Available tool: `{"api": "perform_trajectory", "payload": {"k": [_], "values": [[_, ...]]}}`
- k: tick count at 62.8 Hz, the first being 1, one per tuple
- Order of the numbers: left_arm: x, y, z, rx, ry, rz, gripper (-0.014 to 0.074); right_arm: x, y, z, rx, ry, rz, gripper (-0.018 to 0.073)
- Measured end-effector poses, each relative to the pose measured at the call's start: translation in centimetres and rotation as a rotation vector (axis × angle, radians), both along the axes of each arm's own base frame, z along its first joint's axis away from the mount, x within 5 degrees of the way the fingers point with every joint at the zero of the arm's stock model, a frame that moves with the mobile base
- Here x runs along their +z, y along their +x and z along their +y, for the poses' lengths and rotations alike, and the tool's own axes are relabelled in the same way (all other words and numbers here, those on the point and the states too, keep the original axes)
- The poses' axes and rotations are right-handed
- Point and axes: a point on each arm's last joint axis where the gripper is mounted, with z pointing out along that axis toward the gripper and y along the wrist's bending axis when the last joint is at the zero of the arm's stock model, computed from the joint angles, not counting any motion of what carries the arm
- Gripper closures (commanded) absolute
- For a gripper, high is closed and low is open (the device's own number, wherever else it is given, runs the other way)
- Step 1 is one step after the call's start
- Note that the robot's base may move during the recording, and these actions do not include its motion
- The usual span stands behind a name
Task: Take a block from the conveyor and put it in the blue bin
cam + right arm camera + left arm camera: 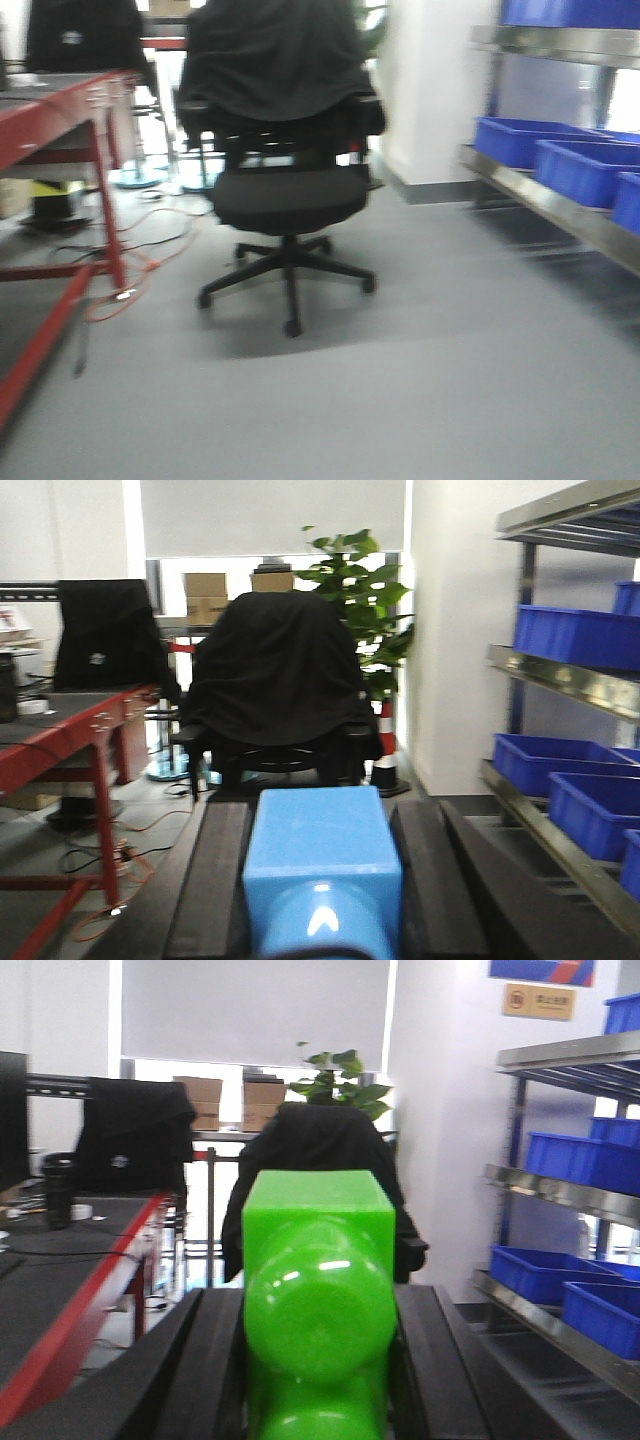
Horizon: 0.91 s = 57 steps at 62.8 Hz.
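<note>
Left wrist-mounted view: to the left of the left pincer (318, 1295) lies a dark bench (50, 1280) with a red edge. The pincer is closed narrow on a green block (318, 1230), its black fingers (205, 1360) set against both flanks. The block's long axis runs along the fingers, straight away from the camera. Its flat square end points forward, and a rounded bulge faces back toward the wrist. Ahead of the pincer stands a black chair (320, 1145) draped in dark cloth. To its right a metal shelf (560, 1195) carries blue bins (540, 1270).

Right wrist-mounted view has the right pincer (322, 810) gripping a blue block (320, 850) the same way. A black finger sits on either side, the long axis lies along them, and the square end points forward toward the chair. The red-framed bench is to this pincer's left, a leafy plant (355, 580) is ahead and slightly right, and the shelf with its bins is to the right.

Exterior front-facing view is blurred. From left to right it takes in the bench, an orange cable (150, 266) on the pale grey floor (420, 380), the chair and the blue bins.
</note>
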Motion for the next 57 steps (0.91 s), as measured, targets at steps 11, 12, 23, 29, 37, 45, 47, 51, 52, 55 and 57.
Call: {"api": "perform_trajectory", "payload": {"k": [11,12,23,29,37,45,47,51,52,55,57], "values": [[0.00,0.00,0.00,0.000,0.000,0.000,0.0708,0.00,0.00,0.00,0.000,0.000,0.000,0.0721],[0.00,0.00,0.00,0.000,0.000,0.000,0.0708,0.00,0.00,0.00,0.000,0.000,0.000,0.0721],[0.00,0.00,0.00,0.000,0.000,0.000,0.0708,0.00,0.00,0.00,0.000,0.000,0.000,0.0721],[0.00,0.00,0.00,0.000,0.000,0.000,0.0708,0.00,0.00,0.00,0.000,0.000,0.000,0.0721],[0.00,0.00,0.00,0.000,0.000,0.000,0.0708,0.00,0.00,0.00,0.000,0.000,0.000,0.0721],[0.00,0.00,0.00,0.000,0.000,0.000,0.0708,0.00,0.00,0.00,0.000,0.000,0.000,0.0721],[0.00,0.00,0.00,0.000,0.000,0.000,0.0708,0.00,0.00,0.00,0.000,0.000,0.000,0.0721],[0.00,0.00,0.00,0.000,0.000,0.000,0.0708,0.00,0.00,0.00,0.000,0.000,0.000,0.0721],[0.00,0.00,0.00,0.000,0.000,0.000,0.0708,0.00,0.00,0.00,0.000,0.000,0.000,0.0721],[0.00,0.00,0.00,0.000,0.000,0.000,0.0708,0.00,0.00,0.00,0.000,0.000,0.000,0.0721],[0.00,0.00,0.00,0.000,0.000,0.000,0.0708,0.00,0.00,0.00,0.000,0.000,0.000,0.0721]]}}
